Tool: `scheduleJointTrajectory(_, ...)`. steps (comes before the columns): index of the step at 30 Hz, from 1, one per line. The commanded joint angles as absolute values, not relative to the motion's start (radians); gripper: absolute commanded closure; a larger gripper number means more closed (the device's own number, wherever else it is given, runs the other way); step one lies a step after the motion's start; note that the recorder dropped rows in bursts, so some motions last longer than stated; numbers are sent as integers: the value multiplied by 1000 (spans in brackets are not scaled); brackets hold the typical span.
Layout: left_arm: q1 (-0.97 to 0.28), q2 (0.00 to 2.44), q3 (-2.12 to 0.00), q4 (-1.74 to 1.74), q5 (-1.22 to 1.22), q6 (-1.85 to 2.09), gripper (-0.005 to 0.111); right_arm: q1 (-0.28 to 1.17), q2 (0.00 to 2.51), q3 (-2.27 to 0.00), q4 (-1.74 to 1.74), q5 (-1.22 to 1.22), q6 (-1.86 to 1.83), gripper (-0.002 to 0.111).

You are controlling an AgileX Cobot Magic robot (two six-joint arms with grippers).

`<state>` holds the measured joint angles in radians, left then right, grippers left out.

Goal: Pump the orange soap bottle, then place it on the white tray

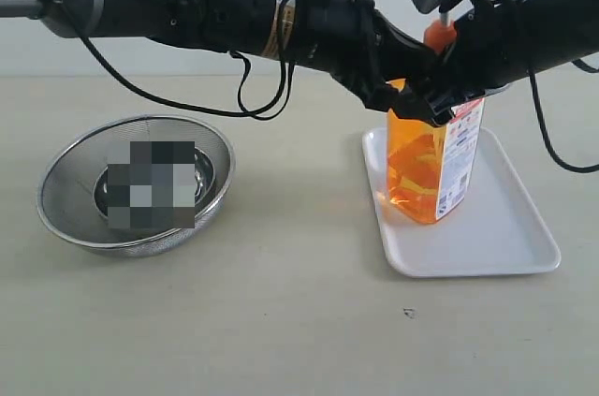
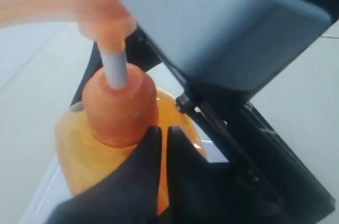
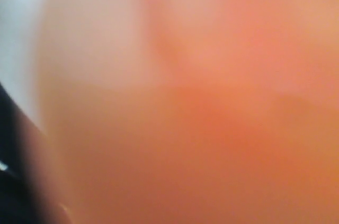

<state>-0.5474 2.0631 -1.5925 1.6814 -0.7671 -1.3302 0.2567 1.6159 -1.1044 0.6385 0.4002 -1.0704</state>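
The orange soap bottle (image 1: pixel 426 167) stands upright on the white tray (image 1: pixel 505 227), label side to the right. My right gripper (image 1: pixel 468 87) comes in from the right and clasps the bottle's upper body. Blurred orange fills the right wrist view, so its jaws are hidden there. My left gripper (image 1: pixel 432 110) reaches across from the left, shut and holding nothing. Its fingertips (image 2: pixel 153 139) rest by the orange collar (image 2: pixel 119 107) below the white stem (image 2: pixel 115 68). The pump head (image 2: pixel 100 1) sits raised above the collar.
A round steel mesh strainer bowl (image 1: pixel 70 167) sits on the table at the left, with something blurred inside. Black cables (image 1: pixel 253 96) hang under the left arm. Both arms meet at the bottle, above the tray.
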Motion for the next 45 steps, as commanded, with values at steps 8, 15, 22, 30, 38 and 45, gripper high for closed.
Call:
scheduleJointTrajectory(8,-491,2004,-1595,1744,-784,-1362,102,239,1595,-1125,584,297,-982,60)
scheduleJointTrajectory(15,-426,1980,-1595,1744,-821,-1440,102,239,1595,-1125,584,320,-968,60)
scheduleJointTrajectory(22,-367,1980,-1576,1744,-837,-1506,102,239,1595,-1125,584,324,-959,60)
scheduleJointTrajectory(30,-300,1980,-1444,1744,-835,-1495,102,239,1595,-1125,580,337,-944,60)
scheduleJointTrajectory(38,-254,1939,-1366,1744,-831,-1476,102,239,1595,-1125,576,338,-889,37)
scheduleJointTrajectory(45,-249,1891,-1330,1744,-810,-1450,102,239,1595,-1125,566,340,-861,36)
